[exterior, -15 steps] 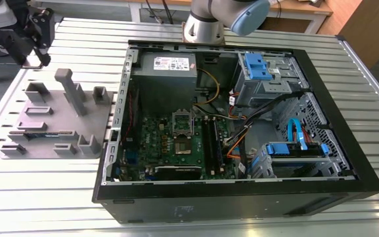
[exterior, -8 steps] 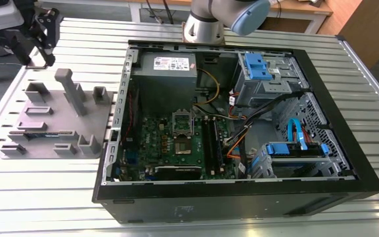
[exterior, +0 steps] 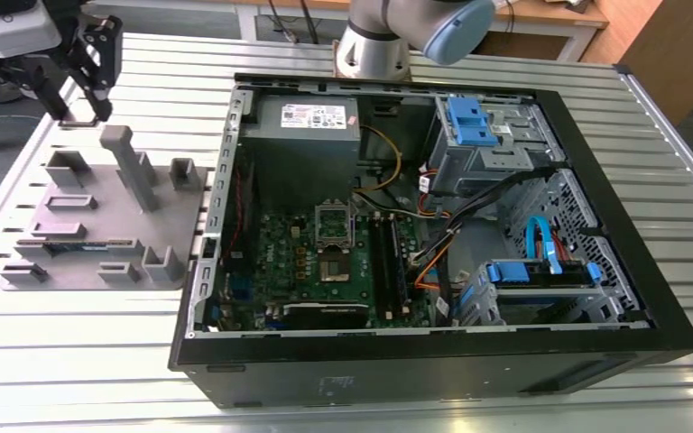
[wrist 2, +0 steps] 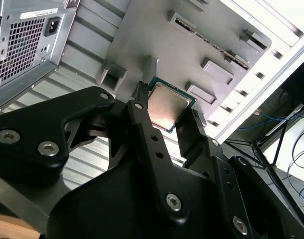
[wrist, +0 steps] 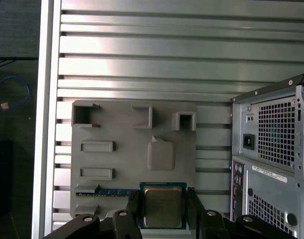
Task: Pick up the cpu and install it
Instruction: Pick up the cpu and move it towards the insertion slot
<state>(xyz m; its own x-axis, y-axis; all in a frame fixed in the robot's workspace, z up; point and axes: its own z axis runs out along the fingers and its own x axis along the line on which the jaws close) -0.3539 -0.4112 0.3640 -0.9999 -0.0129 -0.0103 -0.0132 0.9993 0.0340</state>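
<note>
Clearly the pick-up half looks done. The hand [exterior: 78,110] is closed narrowly on the cpu [wrist: 163,206], with its two black fingers [wrist 2: 144,124] pressing opposite edges of the chip. In the exterior view it hangs above the far corner of the grey fixture tray [exterior: 106,212], at the exterior view's left, and as far as I can judge it is clear of the tray surface.

The install half is what remains. The computer case [exterior: 443,370] lies open on its side on the slatted metal counter [exterior: 69,352], to the exterior view's right of the tray. The socket [exterior: 336,244] on the green motherboard [exterior: 281,262] is well apart from the hand. Whether it is ready to receive the chip I cannot tell.

In both wrist views the cpu is a small flat square. Its silvery-grey metal top catches a warm reflection, and a thin green border of board runs around it. It sits level between the fingers, top face toward the cameras, with the tray and a square pad [wrist: 161,155] on it beneath.
</note>
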